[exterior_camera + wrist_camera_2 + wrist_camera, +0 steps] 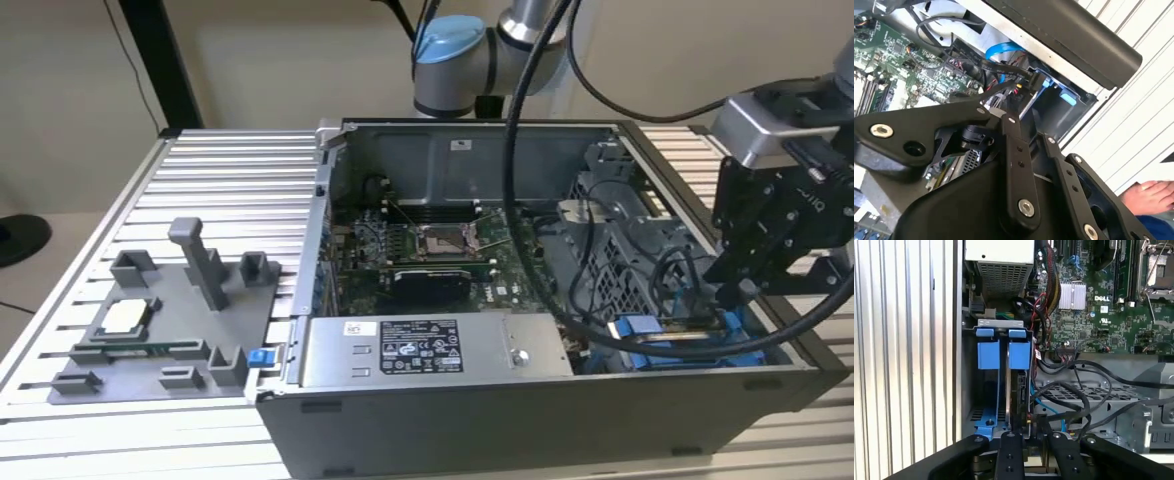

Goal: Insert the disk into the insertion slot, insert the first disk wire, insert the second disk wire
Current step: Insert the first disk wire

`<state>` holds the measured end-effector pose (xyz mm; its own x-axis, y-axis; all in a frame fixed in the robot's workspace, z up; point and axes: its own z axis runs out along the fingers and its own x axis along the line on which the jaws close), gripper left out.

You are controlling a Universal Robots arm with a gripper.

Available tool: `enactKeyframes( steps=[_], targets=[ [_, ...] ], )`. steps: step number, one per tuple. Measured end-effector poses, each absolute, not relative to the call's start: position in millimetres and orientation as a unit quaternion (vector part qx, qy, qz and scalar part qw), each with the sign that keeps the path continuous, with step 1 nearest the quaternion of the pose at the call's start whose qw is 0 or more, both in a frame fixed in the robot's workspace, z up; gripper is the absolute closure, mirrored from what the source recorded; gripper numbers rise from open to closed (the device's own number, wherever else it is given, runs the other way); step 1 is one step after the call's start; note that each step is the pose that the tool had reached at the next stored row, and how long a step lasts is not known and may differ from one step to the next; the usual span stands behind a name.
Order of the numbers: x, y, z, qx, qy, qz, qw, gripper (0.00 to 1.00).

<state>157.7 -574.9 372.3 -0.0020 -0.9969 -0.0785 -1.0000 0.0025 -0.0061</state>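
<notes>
The flat silver disk in its bright blue plastic carrier (1018,392) sat edge-on inside the narrow grey metal insertion slot (1002,324). The black gripper (1030,434) hung just over that slot, among black wires (1074,400). Its opening and any hold could not be told.

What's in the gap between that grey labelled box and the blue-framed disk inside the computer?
In the exterior view, black cables dip through that gap, between the grey power-supply box and the disk.
</notes>
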Motion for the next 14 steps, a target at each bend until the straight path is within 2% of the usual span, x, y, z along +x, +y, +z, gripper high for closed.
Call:
enactKeyframes(
  steps=[8, 14],
  targets=[
    [180.3, -575.0, 372.7, -0.706, 0.707, 0.034, 0.023, 0.0],
    [193.4, -575.4, 372.6, -0.706, 0.706, 0.047, 0.01, 0.0]
  ],
)
